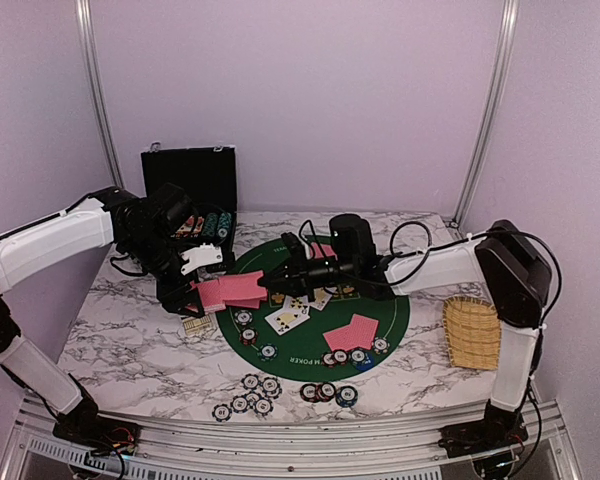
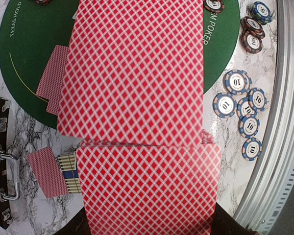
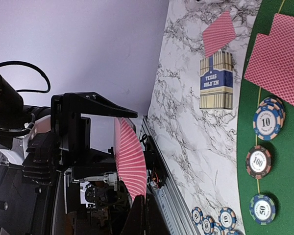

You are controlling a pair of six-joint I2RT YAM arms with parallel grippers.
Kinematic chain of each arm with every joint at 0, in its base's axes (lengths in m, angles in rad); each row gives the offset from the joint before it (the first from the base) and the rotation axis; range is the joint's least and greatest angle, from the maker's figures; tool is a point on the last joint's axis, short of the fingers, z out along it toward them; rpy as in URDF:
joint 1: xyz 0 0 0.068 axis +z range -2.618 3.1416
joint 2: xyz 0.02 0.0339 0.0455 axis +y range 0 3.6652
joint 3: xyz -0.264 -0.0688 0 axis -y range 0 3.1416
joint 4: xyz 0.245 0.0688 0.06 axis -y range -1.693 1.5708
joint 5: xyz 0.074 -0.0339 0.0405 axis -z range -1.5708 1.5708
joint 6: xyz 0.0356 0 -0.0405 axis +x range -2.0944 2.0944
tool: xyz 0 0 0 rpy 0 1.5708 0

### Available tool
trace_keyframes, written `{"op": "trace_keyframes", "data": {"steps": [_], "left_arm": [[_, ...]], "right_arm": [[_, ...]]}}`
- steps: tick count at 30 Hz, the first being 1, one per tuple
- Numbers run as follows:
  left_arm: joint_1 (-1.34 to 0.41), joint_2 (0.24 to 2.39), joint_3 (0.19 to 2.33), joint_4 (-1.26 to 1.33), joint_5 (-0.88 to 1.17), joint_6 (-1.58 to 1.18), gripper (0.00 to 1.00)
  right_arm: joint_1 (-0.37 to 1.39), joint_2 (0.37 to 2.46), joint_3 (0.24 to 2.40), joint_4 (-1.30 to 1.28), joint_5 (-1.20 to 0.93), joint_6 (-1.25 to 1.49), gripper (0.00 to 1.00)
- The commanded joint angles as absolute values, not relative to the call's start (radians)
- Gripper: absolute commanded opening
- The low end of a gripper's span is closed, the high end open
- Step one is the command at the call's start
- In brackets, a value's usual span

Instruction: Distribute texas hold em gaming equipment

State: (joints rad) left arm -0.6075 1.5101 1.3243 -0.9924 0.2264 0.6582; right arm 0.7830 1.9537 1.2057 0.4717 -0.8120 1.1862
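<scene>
Above the marble table (image 1: 130,330), at the left rim of the green mat (image 1: 310,350), a deck of cards sits between two grippers!
The left gripper (image 1: 192,290) clamps the red-backed deck (image 2: 147,191). The right gripper (image 1: 273,284), fingers pressed together, pinches the top card (image 2: 132,73), long axis pointing across the mat. The right arm is nearer; inward over the mat looks free, though chips (image 1: 255,390) crowd just beyond its near edge.

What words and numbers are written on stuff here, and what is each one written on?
"TEXAS HOLD": on the green mat
"M POKER": also on the mat, near its edge
"TEXAS HOLD'EM": on the card box
"10": on the light-blue striped chips
"100": on the dark chip
"50": on the navy chip
Face-up cards: too small to read.
</scene>
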Motion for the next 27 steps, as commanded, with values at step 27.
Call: {"op": "trace_keyframes", "data": {"steps": [27], "left_arm": [[-0.601, 1.486, 1.331, -1.006, 0.240, 0.663, 0.00]], "right_arm": [[0.351, 1.951, 1.053, 0.075, -0.745, 0.741, 0.00]]}}
